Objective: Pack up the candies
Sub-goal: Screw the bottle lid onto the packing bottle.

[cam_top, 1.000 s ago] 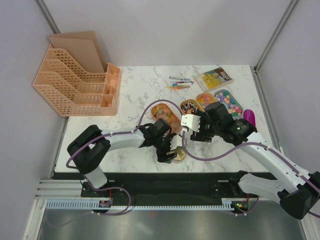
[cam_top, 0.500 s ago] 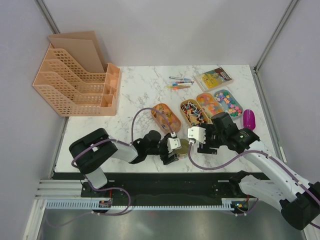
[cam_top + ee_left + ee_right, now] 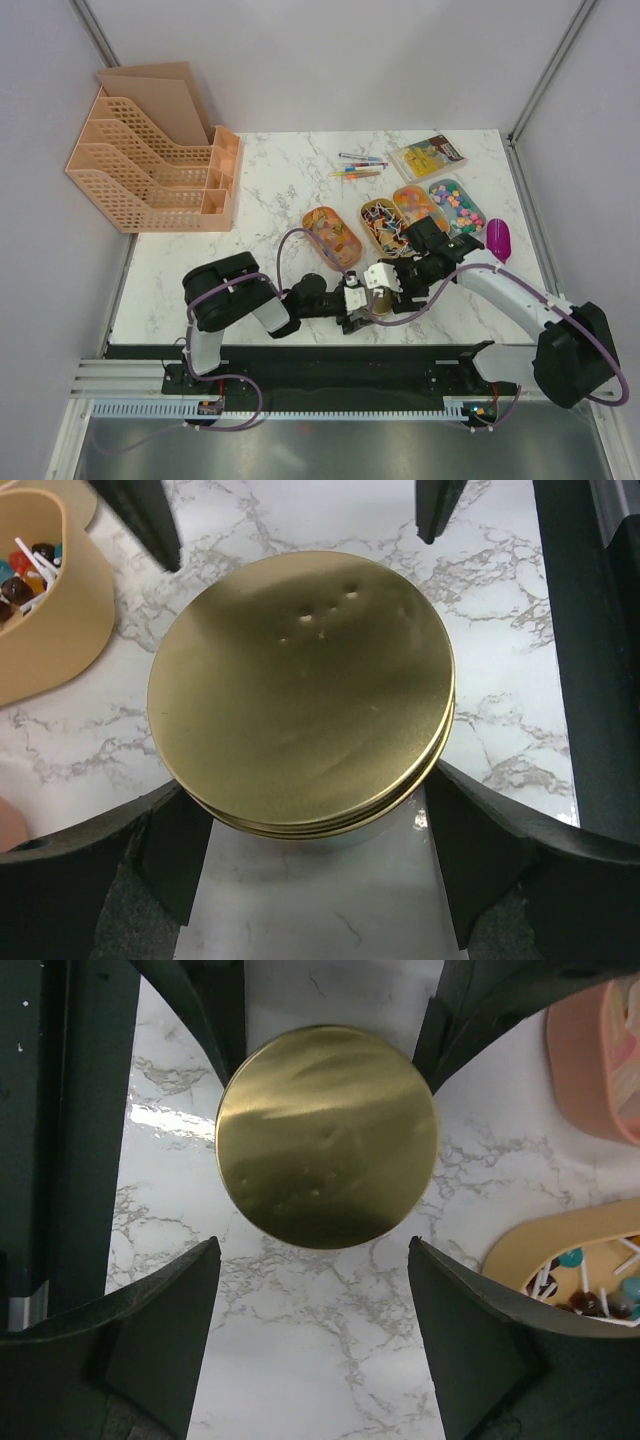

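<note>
A jar with a round gold lid stands near the table's front edge. My left gripper is open, its fingers on either side of the jar's near part. Facing it, my right gripper is open just short of the lid, holding nothing. The candies lie in four oval trays behind: yellow-orange ones, lollipops, orange bits and pastel pieces.
A purple scoop lies right of the trays. Coloured pens and a yellow box sit at the back. A peach file organiser fills the back left. Purple cables loop over the table by both arms.
The left arm has folded low along the front edge. Both grippers have closed in on the gold-lidded jar from opposite sides, uncovering the trays. The left jaws have widened.
</note>
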Motion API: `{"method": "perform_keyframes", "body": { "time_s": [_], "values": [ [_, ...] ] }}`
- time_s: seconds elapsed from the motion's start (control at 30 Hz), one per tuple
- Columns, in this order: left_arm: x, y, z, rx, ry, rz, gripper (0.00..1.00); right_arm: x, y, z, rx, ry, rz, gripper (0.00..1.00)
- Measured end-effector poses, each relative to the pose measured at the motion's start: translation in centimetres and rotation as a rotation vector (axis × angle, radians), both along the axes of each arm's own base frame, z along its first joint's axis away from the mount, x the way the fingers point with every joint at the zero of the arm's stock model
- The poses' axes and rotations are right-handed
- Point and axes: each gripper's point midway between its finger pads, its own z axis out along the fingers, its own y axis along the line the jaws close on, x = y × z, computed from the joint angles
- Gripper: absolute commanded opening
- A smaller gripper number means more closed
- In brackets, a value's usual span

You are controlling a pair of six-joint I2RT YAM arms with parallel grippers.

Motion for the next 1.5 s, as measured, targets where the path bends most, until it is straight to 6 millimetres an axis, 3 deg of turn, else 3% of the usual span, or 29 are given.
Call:
{"method": "perform_keyframes", "body": {
  "time_s": [0.27, 0.6, 0.93, 1.13, 1.27, 1.5],
  "values": [
    [-0.1, -0.4, 0.2, -0.018, -0.013, -0.006, 0.81, 1.1, 2.0, 2.0, 0.052, 0.002, 0.158, 0.84],
    [-0.2, -0.4, 0.1, -0.020, -0.014, -0.008, 0.72, 0.4, 1.6, 0.1, -0.006, 0.102, 0.246, 0.86],
    [-0.2, -0.5, 0.1, -0.021, -0.014, -0.008, 0.65, 0.6, 1.8, -0.1, -0.013, 0.118, 0.257, 0.92],
    [-0.2, -0.5, 0.0, -0.020, -0.013, -0.008, 0.48, 0.7, 1.8, -0.1, -0.013, 0.118, 0.256, 0.94],
    [-0.1, -0.5, 0.0, -0.020, -0.014, -0.007, 0.31, 0.7, 1.6, -0.3, -0.024, 0.120, 0.252, 0.94],
    [-0.1, -0.7, 0.0, -0.020, -0.012, -0.009, 0.21, 0.6, 1.2, -0.7, -0.051, 0.129, 0.230, 0.93]
  ]
}}
